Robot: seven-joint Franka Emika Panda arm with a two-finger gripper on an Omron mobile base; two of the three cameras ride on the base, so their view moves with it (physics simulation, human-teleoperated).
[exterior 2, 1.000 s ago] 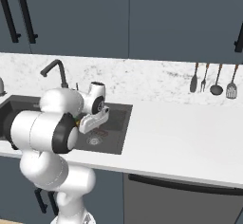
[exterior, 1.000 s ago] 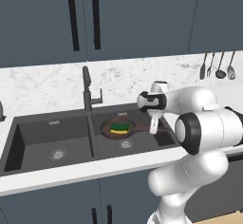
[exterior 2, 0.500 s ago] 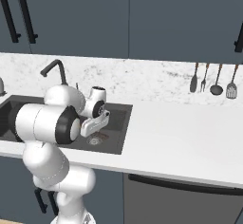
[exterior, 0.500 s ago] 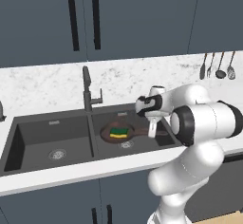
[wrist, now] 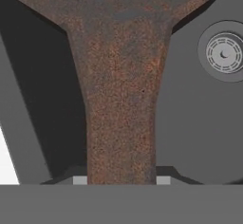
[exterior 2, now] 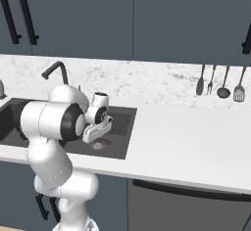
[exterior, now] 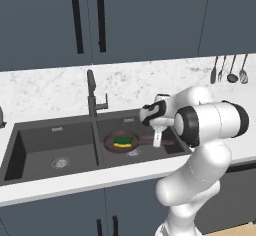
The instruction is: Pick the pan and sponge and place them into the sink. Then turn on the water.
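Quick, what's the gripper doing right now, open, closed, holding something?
Gripper: closed on the pan handle, over the sink; sponge sits in the pan.

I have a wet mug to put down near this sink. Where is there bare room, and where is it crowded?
Free: the left basin of the sink, bare around its drain, and the white counter between the sink's right edge and the hanging utensils. Crowded: the right basin, where the pan carries the sponge and the gripper is closed on the pan's handle toward the basin's right side.
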